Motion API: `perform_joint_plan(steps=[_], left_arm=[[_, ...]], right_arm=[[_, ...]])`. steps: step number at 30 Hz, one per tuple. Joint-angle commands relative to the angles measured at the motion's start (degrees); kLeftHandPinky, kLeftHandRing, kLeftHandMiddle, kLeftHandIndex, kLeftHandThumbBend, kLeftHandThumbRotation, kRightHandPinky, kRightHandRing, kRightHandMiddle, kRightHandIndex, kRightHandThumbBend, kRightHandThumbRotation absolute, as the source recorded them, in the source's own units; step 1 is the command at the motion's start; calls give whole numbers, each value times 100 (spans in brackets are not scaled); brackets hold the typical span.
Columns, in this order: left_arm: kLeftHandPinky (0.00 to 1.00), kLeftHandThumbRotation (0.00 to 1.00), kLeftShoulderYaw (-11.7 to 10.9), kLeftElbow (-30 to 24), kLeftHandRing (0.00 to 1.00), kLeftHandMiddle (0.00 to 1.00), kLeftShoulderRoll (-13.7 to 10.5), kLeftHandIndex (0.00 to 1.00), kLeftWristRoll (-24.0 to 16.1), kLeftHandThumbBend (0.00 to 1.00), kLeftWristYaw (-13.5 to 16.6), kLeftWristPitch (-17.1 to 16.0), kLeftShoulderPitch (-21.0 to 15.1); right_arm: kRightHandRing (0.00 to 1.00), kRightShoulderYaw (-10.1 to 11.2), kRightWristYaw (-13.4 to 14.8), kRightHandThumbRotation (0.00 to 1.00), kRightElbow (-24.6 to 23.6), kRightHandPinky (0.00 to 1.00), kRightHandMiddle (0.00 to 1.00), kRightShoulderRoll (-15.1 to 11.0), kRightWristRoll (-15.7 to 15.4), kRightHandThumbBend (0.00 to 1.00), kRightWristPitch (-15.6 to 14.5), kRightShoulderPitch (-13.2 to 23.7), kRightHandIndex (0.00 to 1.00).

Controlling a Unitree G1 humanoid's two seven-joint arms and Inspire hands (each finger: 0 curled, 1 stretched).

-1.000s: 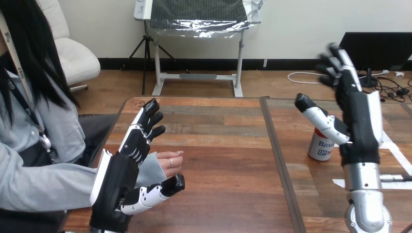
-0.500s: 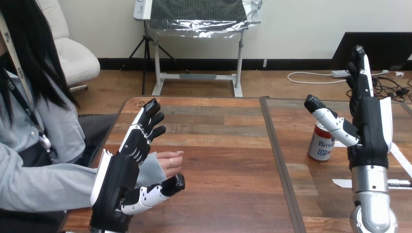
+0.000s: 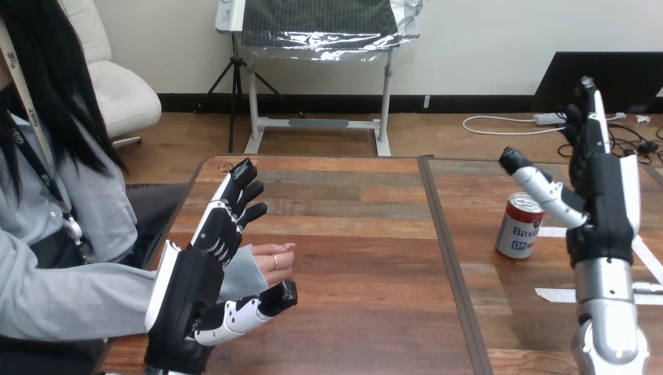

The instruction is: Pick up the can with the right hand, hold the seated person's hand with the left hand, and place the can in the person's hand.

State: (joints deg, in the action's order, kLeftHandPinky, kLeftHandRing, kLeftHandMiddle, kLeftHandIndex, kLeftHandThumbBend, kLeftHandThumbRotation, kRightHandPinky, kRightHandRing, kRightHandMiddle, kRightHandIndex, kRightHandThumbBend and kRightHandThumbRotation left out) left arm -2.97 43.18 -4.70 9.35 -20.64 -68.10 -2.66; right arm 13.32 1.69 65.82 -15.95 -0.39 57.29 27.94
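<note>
Black-and-white left hand (image 3: pixel 195 289), fingers straight and fanned, partly hides the person's hand (image 3: pixel 271 262) at the wooden table's (image 3: pixel 360 273) left edge. Across bare planks, the red-and-white cylindrical metal can (image 3: pixel 519 226) stands upright just beside the raised right hand (image 3: pixel 602 203), whose straight fingers do not touch it.

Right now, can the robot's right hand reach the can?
Probably yes. The right hand is open right beside the can, with its thumb out toward it, and nothing stands between them on the table.
</note>
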Motion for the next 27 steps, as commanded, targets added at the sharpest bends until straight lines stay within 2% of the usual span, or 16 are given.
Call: perform_joint_plan(steps=[1, 4, 8, 10, 13, 16, 20, 27], left_arm=[[86, 53, -23, 2, 92, 95, -34, 94, 62, 100, -1, -77, -376], [86, 53, -11, -46, 93, 95, -48, 94, 120, 100, -38, -32, -370], [86, 53, -38, -22, 92, 95, -75, 94, 123, 100, -36, -74, -387], [86, 53, -9, -56, 93, 95, -78, 94, 247, 100, -122, -11, -376], [87, 53, -37, -33, 93, 95, -85, 94, 231, 100, -113, -51, -393], [87, 53, -69, -45, 93, 95, -94, 94, 193, 100, -82, -60, -392], [87, 54, -62, -43, 93, 95, -101, 95, 283, 100, -139, -39, -400], [88, 55, -78, -35, 94, 96, -139, 95, 285, 100, -141, -41, -396]], right_arm=[[100, 125, -146, 46, 127, 100, 100, -176, 201, 100, -150, 607, 100], [100, 184, -280, 45, 190, 100, 100, -173, 323, 100, -290, 677, 100], [100, 112, -72, 45, 266, 100, 100, -239, 149, 100, -388, 729, 100], [100, 156, -172, 46, 304, 100, 100, -208, 242, 100, -452, 769, 100], [100, 121, -66, 46, 361, 100, 100, -221, 174, 100, -534, 823, 100], [100, 183, -173, 46, 387, 100, 100, -146, 304, 100, -640, 881, 100], [100, 201, -166, 45, 414, 100, 100, -84, 365, 100, -750, 947, 100], [100, 308, -355, 45, 451, 100, 100, 64, 627, 100, -801, 1067, 100]])
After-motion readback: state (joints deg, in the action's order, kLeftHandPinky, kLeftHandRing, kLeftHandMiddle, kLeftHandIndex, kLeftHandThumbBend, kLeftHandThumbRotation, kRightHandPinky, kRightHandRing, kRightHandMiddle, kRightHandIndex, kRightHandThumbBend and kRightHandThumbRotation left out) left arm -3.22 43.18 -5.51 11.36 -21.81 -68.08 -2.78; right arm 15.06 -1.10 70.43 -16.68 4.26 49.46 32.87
